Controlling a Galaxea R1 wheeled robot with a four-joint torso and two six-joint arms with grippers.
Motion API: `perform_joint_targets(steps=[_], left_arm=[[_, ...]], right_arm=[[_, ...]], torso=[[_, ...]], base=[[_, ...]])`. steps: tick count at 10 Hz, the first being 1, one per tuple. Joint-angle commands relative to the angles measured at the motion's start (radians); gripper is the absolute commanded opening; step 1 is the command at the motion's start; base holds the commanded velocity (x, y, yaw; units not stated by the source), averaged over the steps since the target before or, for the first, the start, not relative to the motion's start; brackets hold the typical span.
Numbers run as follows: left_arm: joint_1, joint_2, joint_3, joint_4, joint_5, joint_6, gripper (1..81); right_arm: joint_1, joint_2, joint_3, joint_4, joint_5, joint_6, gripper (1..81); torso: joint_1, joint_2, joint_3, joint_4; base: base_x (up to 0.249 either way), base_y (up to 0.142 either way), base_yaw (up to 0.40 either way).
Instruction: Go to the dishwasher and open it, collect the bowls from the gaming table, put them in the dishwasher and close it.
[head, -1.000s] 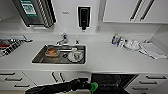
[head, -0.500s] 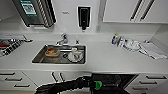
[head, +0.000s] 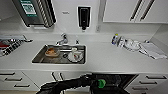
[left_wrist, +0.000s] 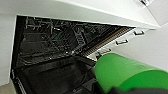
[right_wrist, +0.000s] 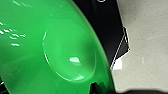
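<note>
- White kitchen desk (head: 107, 58) runs across the middle of the head frame, with white wall cupboards at upper right and drawers along the bottom edge.
- At far left on the desk lies a patterned red and dark item, too blurred to name.
- A steel sink (head: 37, 58) sits left of centre; it holds an orange-brown dish (head: 52, 52) on the left and a white dish (head: 75, 56) on the right, with a tap (head: 63, 40) behind it.
- A black dispenser (head: 83, 17) hangs on the wall above centre.
- Right of centre, bottles and crumpled plastic (head: 128, 43) lie on the desk, with a cloth (head: 153, 50) further right.
- At bottom centre the dishwasher (head: 117, 79) stands open, its dark inside showing under the desk edge; the left wrist view shows wire racks (left_wrist: 55, 40) within.
- The left arm (head: 65, 85) reaches in from lower left toward the dishwasher, ending by a green bowl (head: 101, 83) just over the opening.
- That bowl (left_wrist: 125, 72) looms large in the left wrist view, beside the open door.
- The right wrist view shows a green bowl (right_wrist: 55, 50) close up over pale floor.
- I cannot tell how either pincer stands.
</note>
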Motion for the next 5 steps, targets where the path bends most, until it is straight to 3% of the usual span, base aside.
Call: perform_joint_targets(steps=[1,3,5], left_arm=[[-0.144,0.052,0.015,0.029,0.013,-0.001,1.0],[-0.153,0.078,0.015,0.043,0.015,-0.001,1.0],[-0.156,0.118,0.013,0.084,0.051,-0.001,1.0]], right_arm=[[0.018,0.007,0.016,-0.018,-0.055,-0.01,1.0],[0.018,0.009,0.016,-0.018,-0.055,-0.01,1.0],[0.018,0.009,0.016,-0.018,-0.055,-0.01,1.0]], torso=[[0.0,0.0,0.0,0.0],[0.0,0.0,0.0,0.0],[0.0,0.0,0.0,0.0]], base=[[0.0,0.0,0.0],[0.0,0.0,0.0],[0.0,0.0,0.0]])
